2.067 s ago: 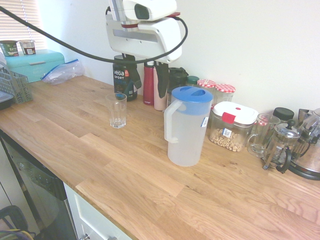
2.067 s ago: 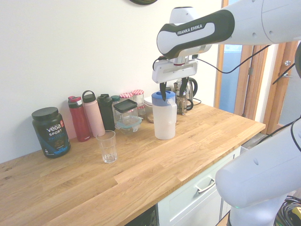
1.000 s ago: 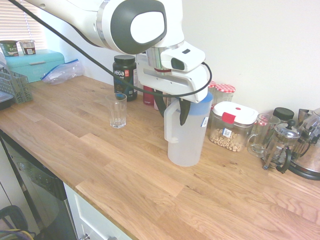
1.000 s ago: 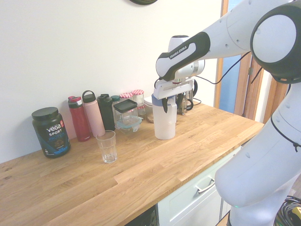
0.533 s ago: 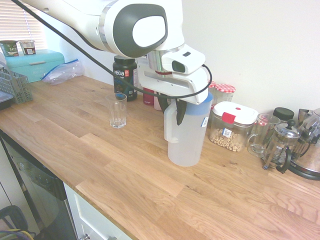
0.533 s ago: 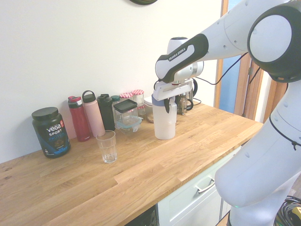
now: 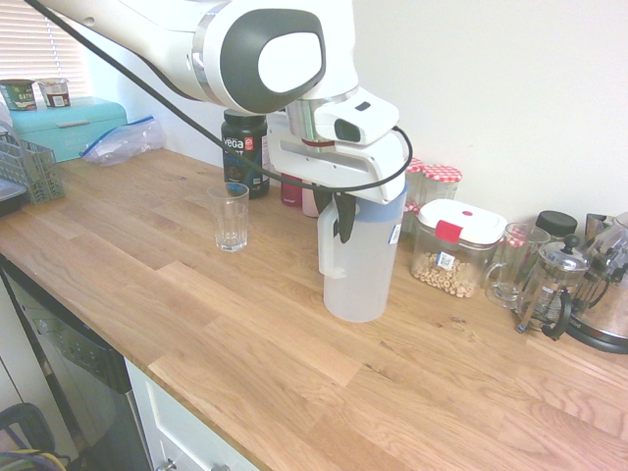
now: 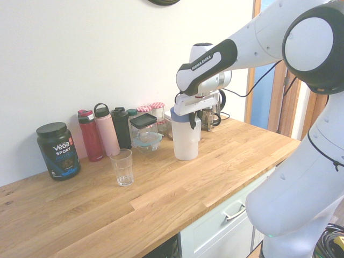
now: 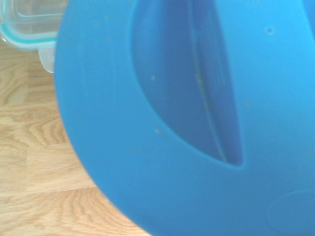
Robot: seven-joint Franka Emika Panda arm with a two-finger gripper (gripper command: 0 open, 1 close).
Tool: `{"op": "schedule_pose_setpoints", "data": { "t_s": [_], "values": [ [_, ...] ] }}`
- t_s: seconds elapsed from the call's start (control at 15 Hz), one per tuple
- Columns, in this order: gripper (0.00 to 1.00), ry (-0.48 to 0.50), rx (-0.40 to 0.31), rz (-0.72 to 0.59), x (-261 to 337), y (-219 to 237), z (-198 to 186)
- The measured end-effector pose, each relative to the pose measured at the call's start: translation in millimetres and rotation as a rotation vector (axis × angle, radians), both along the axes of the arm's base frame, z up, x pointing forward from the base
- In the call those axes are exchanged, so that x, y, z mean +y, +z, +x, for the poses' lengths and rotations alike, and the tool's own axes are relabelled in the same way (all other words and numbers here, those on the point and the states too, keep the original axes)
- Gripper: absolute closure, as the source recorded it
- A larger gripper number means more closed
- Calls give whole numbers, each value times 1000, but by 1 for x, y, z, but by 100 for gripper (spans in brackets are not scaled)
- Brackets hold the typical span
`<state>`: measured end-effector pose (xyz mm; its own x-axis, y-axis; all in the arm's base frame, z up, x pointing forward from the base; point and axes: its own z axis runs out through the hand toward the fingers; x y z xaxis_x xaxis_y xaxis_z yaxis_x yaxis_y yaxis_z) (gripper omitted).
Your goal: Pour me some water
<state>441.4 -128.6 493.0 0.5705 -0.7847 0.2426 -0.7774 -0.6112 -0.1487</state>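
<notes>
**Wrist view full of blue lid as claw grips jug handle**

Both exterior views show the gripper (image 7: 339, 218) clamped narrow on the top of the side handle of the water jug (image 7: 361, 265), just under its blue lid (image 9: 197, 118). The jug stands upright on the wooden counter (image 7: 196, 314), water hardly visible inside. A drinking glass (image 7: 231, 217) stands well apart. Bottles (image 8: 99, 138) line the wall.

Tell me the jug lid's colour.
Blue; the jug lid shows best in the wrist view.
</notes>
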Motion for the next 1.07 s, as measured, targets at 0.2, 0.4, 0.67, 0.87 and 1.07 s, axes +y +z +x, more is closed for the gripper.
{"op": "schedule_pose_setpoints", "data": {
  "t_s": [0.2, 0.4, 0.67, 0.87, 1.07],
  "values": [
    [100, 86, 12, -9, 4, 10, -3],
    [100, 205, -11, 7, 16, 49, -17],
    [100, 420, -26, -33, 55, 88, -34],
    [100, 588, -12, -102, 98, 91, -31],
    [100, 749, 44, -172, 144, 83, -27]
  ]
}}
